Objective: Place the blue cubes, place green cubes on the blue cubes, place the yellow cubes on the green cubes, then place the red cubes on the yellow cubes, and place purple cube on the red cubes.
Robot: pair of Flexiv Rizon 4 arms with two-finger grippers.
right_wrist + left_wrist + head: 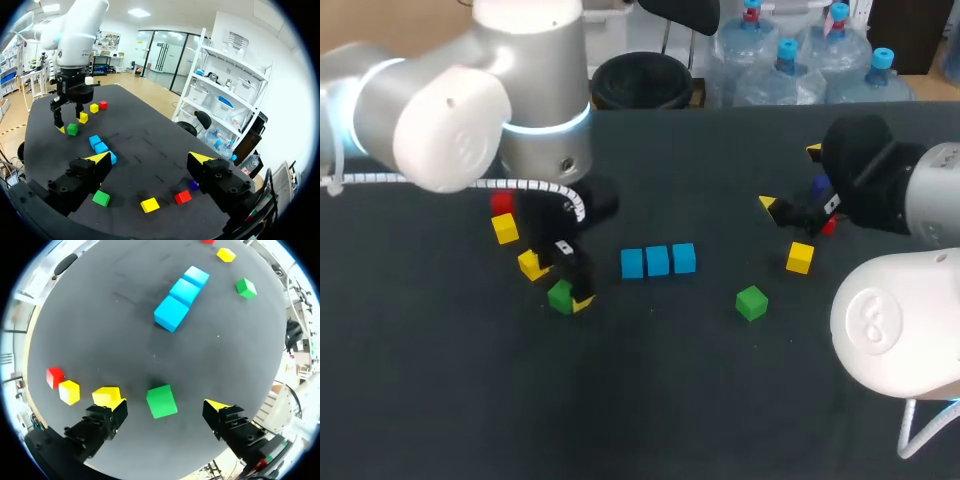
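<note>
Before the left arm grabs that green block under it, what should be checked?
1. Left tool open: ok.
2. Green cube between its fingers: ok.
3. Fingers closed on the cube: not ok, both stand apart from it.
4. Yellow cube clear of the near finger: cannot tell, very close.
5. Three blue cubes in a row, tops bare: ok.
6. Right tool open, empty, away from the row: ok.

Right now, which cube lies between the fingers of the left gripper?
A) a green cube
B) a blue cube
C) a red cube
A: in the left wrist view the green cube lies between the open fingers of the left gripper, with a gap on each side.
</note>
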